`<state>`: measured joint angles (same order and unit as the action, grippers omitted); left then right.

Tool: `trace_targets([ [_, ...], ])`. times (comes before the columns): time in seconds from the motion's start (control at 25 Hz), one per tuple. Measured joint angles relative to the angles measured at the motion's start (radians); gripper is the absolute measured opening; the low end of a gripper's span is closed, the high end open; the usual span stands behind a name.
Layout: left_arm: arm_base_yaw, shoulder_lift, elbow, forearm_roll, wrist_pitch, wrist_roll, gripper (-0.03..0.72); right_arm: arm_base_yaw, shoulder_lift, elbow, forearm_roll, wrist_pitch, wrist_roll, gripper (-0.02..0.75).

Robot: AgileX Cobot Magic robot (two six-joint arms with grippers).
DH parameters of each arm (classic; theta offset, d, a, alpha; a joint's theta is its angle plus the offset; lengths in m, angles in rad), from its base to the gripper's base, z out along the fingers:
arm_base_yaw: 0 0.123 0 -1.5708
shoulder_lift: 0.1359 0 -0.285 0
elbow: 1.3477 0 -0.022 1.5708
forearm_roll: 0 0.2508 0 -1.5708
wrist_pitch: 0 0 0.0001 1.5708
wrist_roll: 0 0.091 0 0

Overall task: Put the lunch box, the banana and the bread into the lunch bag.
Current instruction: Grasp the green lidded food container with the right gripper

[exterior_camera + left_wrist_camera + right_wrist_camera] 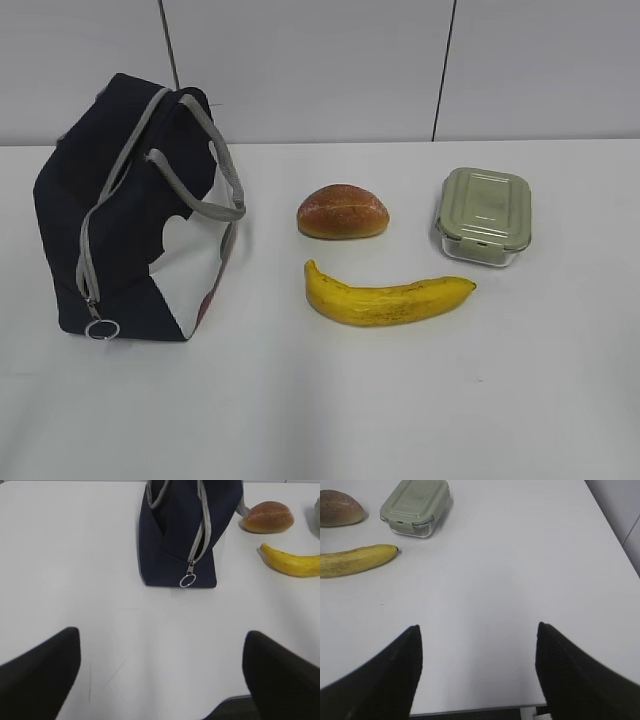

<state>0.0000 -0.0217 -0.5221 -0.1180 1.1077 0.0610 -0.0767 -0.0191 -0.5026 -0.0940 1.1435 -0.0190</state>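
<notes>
Four items sit on the white table [320, 410]: the lunch bag [135, 215] at left, zipper partly undone; the bread [342, 212] mid-table; the banana [388, 298] just before it; the lunch box [484, 215] rightmost. The left end effector [160, 672] and right end effector [477, 667] both gape wide, empty.

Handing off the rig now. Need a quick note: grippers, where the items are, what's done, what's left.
Left gripper: open, empty, over bare table in front of the lunch bag.
Right gripper: open, empty, over bare table, short of the food.
Lunch bag stands at the table's left, zipper partly open, ring pull low on the end that faces the left wrist camera.
Bread, banana and lunch box, lid on, lie on the table to the bag's right.
Done: nothing packed.
Left: all three items into the bag.
</notes>
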Motion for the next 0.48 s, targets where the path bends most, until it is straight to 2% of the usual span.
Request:
trace_targets([
  [0.48, 0.000, 0.000, 0.000, 0.000, 0.000, 0.000, 0.634, 0.000, 0.000, 0.000, 0.000, 0.000, 0.000, 0.524],
])
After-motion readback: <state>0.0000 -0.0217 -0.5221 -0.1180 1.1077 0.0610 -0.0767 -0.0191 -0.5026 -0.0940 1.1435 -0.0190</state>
